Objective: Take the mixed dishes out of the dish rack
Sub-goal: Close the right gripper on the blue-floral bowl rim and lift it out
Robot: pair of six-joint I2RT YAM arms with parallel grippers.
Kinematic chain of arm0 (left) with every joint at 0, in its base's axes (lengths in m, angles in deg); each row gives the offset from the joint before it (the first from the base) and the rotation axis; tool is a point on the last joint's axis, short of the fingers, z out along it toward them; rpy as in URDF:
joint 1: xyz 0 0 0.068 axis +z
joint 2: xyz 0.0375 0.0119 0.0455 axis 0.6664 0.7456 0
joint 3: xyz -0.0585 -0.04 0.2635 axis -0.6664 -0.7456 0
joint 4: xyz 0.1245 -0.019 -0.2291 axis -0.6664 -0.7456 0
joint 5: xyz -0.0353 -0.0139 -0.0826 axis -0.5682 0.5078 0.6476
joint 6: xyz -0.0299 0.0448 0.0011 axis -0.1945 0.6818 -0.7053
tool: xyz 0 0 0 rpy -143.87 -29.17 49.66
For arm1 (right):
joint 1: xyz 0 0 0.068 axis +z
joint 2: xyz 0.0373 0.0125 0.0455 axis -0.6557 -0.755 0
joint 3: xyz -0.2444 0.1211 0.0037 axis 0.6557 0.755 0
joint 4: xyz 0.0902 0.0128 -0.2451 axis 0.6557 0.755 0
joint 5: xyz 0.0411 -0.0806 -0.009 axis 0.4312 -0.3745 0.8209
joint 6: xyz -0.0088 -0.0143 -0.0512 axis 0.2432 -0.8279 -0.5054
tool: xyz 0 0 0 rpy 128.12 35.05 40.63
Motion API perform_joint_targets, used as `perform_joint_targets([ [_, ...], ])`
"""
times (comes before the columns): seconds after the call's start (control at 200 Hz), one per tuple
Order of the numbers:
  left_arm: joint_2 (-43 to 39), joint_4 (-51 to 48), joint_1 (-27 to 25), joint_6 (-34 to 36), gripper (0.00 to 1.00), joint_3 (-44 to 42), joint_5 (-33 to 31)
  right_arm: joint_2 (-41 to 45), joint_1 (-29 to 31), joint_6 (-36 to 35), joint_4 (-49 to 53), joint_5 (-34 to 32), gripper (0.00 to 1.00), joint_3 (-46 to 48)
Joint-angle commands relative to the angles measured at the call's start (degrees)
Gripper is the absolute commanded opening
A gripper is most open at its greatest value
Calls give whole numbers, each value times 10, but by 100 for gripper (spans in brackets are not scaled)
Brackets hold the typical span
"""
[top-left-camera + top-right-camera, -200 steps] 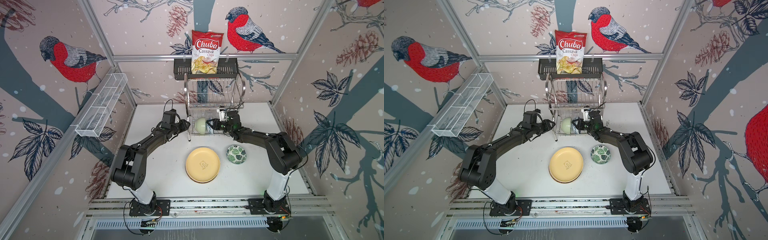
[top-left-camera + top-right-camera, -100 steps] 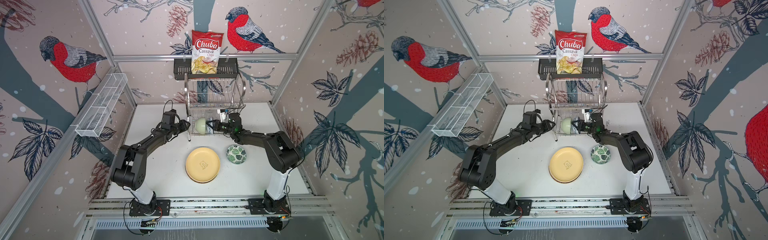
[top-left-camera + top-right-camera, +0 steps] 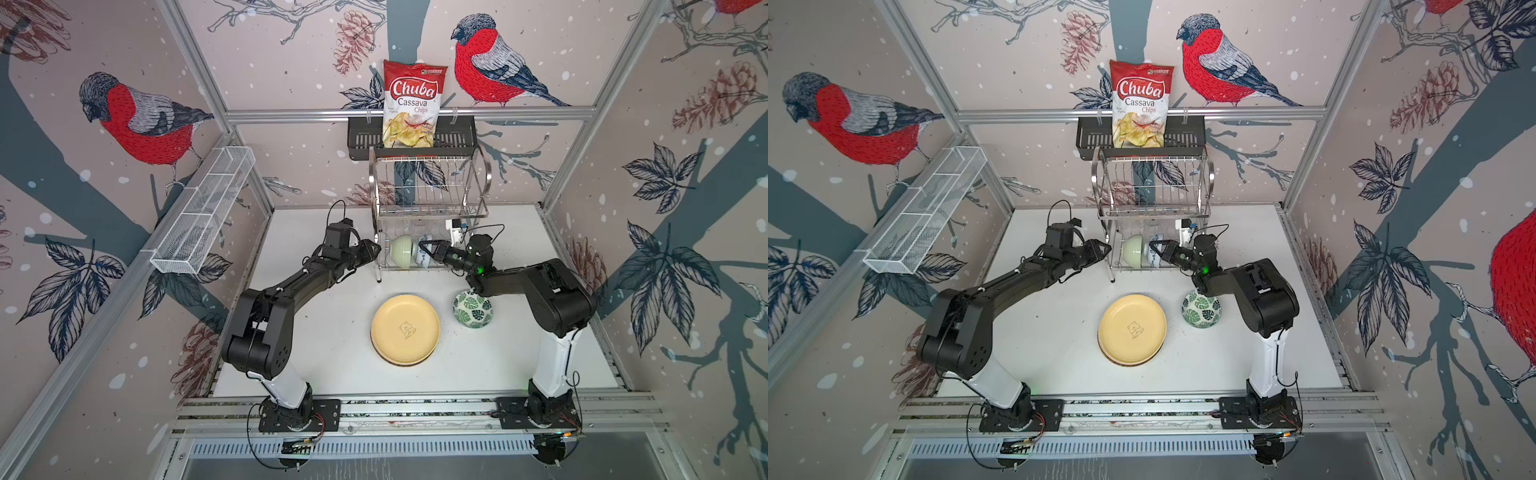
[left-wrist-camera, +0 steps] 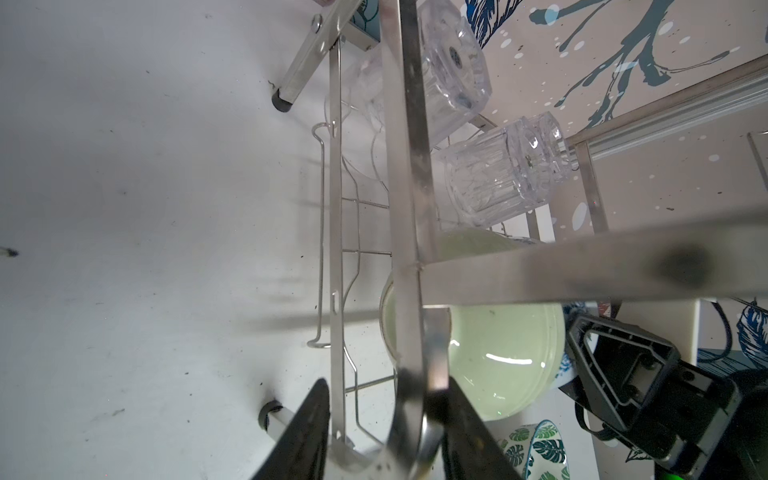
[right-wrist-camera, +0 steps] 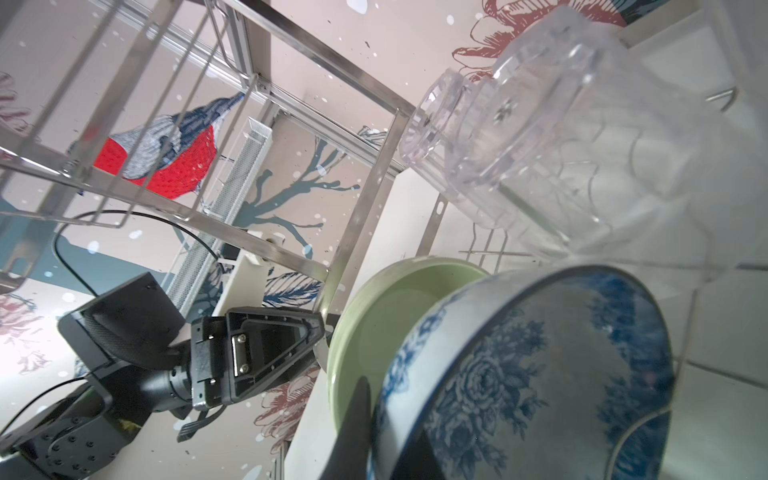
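Inside the dish rack point(image 3: 430, 215), the right claw point(image 3: 424, 248) pinches the rim of the blue-white bowl point(image 5: 519, 374), likely slick and fragile.

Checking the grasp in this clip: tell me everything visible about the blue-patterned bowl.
The blue bowl is glossy white ceramic with blue flower prints and a dark rim. It stands on edge in the rack's lower tier, close beside the green bowl. The right hand is shut on its rim.
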Motion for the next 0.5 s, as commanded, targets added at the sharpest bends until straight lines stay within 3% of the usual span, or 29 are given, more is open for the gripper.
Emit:
perform_joint_targets([
  [0.0,3,-22,3,7,42,-2,-31,-10,-6,63,-85,-8,0,7],
  [0.495,8,-21,4,7,43,-2,-31,-33,-16,188,-247,11,0,8],
])
